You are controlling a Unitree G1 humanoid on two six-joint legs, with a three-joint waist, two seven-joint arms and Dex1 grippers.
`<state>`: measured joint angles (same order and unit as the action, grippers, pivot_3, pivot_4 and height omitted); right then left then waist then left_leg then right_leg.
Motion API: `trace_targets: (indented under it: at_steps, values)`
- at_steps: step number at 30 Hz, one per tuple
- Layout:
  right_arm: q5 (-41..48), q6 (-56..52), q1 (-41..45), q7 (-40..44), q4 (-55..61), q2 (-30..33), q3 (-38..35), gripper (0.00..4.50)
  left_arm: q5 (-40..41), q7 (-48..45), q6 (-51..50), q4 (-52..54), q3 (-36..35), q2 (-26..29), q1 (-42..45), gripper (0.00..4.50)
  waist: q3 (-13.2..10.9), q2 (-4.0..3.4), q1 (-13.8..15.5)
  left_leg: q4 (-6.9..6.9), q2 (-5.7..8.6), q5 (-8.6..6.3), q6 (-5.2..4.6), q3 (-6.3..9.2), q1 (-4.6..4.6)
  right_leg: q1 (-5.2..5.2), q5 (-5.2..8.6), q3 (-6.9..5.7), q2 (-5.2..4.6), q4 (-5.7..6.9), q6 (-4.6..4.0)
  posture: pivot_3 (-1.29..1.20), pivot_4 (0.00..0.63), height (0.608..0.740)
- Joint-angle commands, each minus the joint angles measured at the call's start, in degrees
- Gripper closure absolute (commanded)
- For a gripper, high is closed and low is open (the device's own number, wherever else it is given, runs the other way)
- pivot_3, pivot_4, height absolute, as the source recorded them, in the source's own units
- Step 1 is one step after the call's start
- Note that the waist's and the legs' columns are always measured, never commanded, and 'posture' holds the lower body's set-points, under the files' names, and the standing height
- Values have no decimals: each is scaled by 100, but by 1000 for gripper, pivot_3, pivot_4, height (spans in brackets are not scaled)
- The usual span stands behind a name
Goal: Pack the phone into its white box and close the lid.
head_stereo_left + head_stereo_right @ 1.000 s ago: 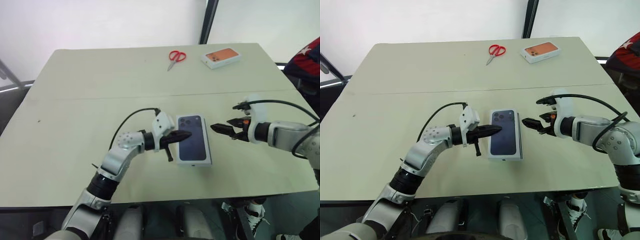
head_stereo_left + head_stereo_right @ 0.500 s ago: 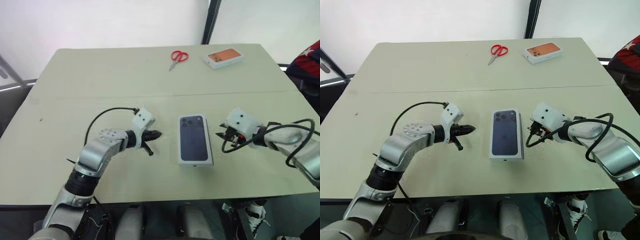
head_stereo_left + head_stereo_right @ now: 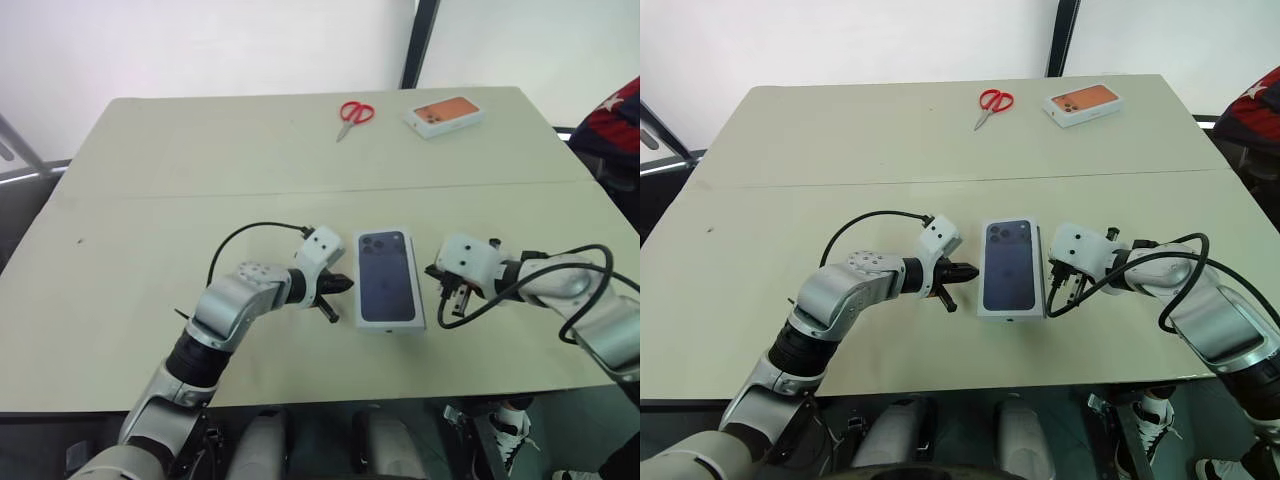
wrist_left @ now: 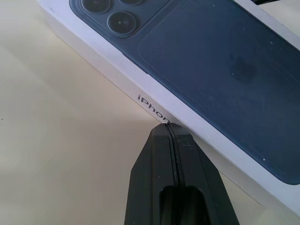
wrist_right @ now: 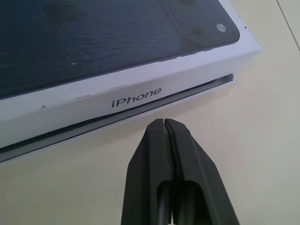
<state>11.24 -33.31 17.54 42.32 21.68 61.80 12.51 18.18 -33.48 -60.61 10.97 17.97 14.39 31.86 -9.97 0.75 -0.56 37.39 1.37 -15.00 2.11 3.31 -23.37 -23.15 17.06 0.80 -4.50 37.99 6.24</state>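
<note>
The lid, white with a dark blue phone printed on top, sits on the white box near the table's front middle. In the right wrist view a thin edge of the white box shows under the lid's right wall, with a dark gap between them. The phone is hidden. My left gripper is shut and empty, its tip against the lid's left side wall. My right gripper is shut and empty, pointing at the lid's right side wall a little short of it.
Red scissors and a white box with an orange phone picture lie at the table's far edge. A person's red and dark clothing shows at the far right. The table's front edge runs close in front of the box.
My left gripper drew away to the left, then returned to the lid's left wall. My right gripper shut, rolled over and sank beside the box's right side.
</note>
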Motion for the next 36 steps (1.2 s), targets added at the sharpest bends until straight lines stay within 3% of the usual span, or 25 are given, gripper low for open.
trace_targets:
  at_steps: [1,36]
  values:
    - [-115,43,-24,115,298,-24,-259,4461,90,-27,31,136,17,-51,96,4500,0,0,0,0,0,0,0,0,0,0,0,0,0,0,0,0,150,740]
    - [-595,17,-514,561,540,-287,-543,4461,229,-75,164,229,-22,-310,207,4500,1,0,8,5,3,0,0,0,0,3,0,0,-3,1,0,0,150,740]
